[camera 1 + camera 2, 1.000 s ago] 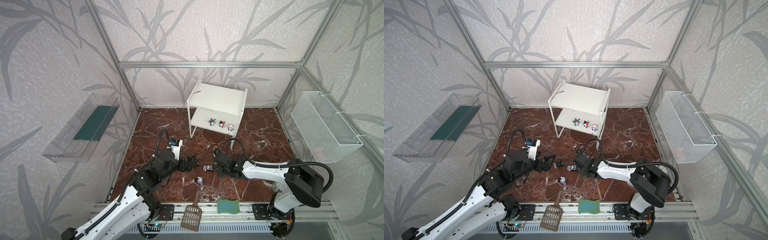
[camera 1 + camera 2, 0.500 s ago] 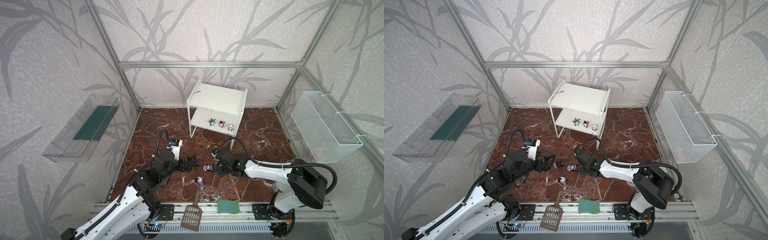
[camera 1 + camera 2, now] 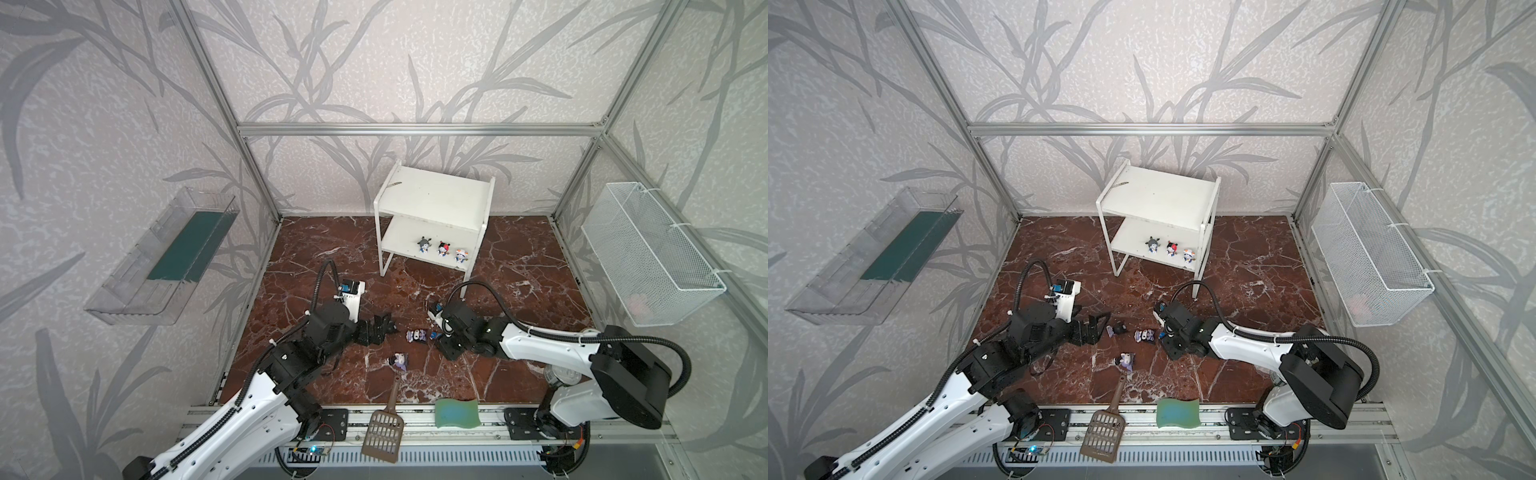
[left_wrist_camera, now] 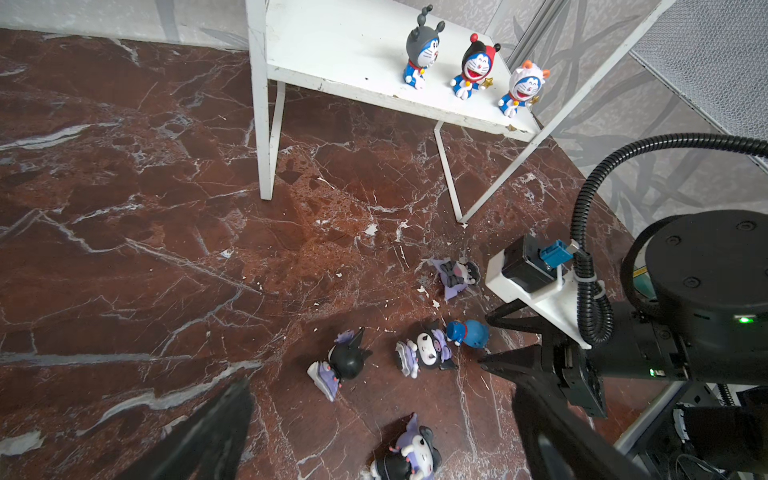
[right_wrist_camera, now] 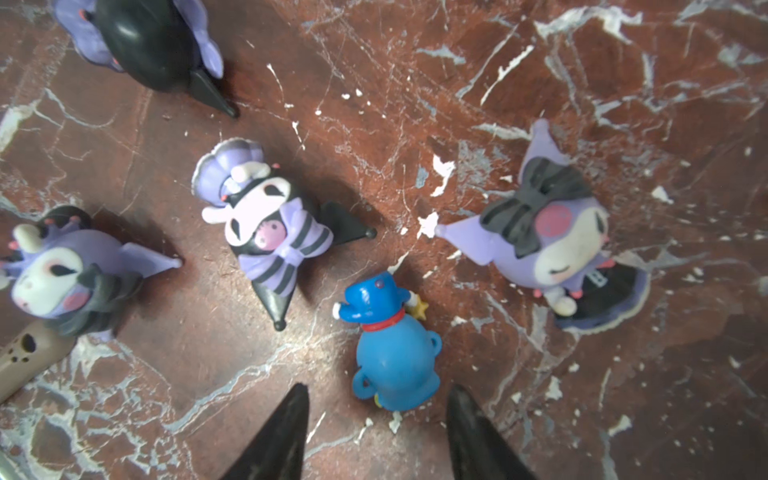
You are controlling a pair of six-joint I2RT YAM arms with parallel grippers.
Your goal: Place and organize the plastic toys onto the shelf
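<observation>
Shelf (image 3: 432,195) at desk (image 3: 332,257) rear, three toys (image 4: 473,66) upright on lower board, blue toy (image 5: 395,357) lying on desk, four purple toys (image 5: 270,224) crowding it, right hand (image 5: 376,392) spread, tips flanking its head, left hand (image 3: 388,330) spread wide, empty, nearby, scoop (image 3: 384,432) and sponge (image 3: 456,412) at front edge.

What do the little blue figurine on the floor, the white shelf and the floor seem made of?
Blue figurine: moulded plastic, glossy; smooth rounded shape with highlights. Shelf: white-painted boards, wood or metal unclear; chipped paint at the edges. Floor: red-brown marble look with white veins; real stone or printed sheet, cannot tell.
</observation>
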